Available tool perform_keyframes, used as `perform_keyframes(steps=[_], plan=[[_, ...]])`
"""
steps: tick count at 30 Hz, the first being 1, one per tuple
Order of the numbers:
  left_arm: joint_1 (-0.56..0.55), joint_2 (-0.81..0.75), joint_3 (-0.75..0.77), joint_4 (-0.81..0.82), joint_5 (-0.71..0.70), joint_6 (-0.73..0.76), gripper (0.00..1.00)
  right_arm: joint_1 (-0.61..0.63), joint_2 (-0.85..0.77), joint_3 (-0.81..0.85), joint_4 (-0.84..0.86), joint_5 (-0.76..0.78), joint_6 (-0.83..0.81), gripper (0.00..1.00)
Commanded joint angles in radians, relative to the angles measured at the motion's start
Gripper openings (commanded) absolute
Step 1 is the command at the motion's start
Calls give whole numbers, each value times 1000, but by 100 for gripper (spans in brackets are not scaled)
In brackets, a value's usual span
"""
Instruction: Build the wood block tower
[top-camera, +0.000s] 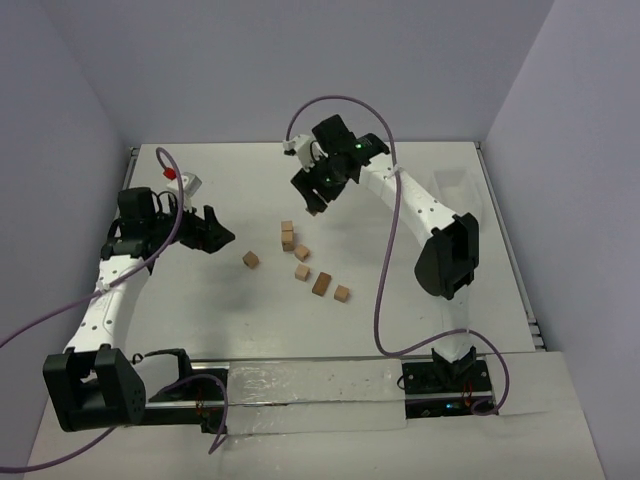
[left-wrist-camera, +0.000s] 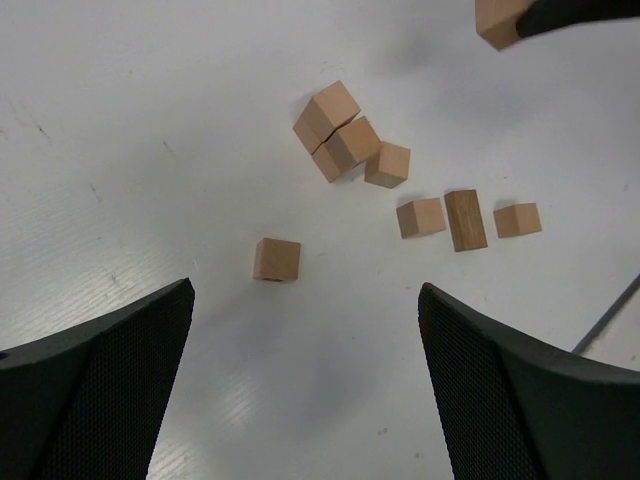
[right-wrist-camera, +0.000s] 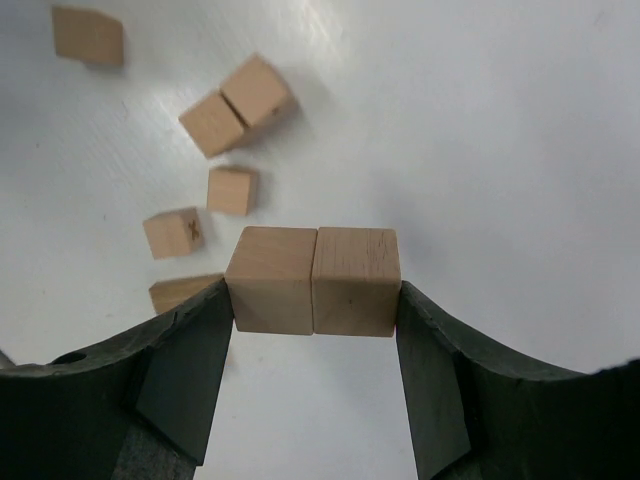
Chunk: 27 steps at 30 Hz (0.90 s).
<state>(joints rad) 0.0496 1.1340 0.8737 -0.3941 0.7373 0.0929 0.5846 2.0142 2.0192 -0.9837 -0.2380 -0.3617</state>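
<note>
My right gripper (right-wrist-camera: 315, 292) is shut on two wood blocks (right-wrist-camera: 312, 280) pressed side by side between its fingers, held above the table at the back middle (top-camera: 313, 203). Below lie several loose wood blocks: a touching pair (top-camera: 287, 236), singles (top-camera: 250, 259), (top-camera: 301, 252), (top-camera: 301, 272), (top-camera: 342, 293) and a darker one (top-camera: 321, 283). I cannot tell whether the pair is stacked, and no taller tower shows. My left gripper (top-camera: 222, 238) hovers open to the left of the blocks, its jaws wide with nothing between them (left-wrist-camera: 305, 300); the nearest block (left-wrist-camera: 277, 259) lies just ahead of it.
A translucent white bin (top-camera: 300, 385) lies at the back right of the table. Purple cables (top-camera: 385, 290) loop beside each arm. Grey walls close in the table at the back and both sides.
</note>
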Motion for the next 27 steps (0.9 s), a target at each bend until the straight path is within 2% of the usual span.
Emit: perform_keyframes(steps=[1,4,7,11,16,27], plan=[[81,-21,50,5,170,9,99,20,169,296,-248,-29,-239,0],[124,-20,58,-7,233,18,99,50,237,381,-320,3,-336,0],[153,-24,57,0,262,11,99,89,218,321,-268,13,-375,0],[184,-41,40,41,278,-30,99,118,208,295,-225,-28,-387,0],[209,-65,22,68,299,-53,99,148,245,360,-243,-61,-392,0],[282,-77,8,99,394,-82,99,194,287,348,-236,-55,-469,1]])
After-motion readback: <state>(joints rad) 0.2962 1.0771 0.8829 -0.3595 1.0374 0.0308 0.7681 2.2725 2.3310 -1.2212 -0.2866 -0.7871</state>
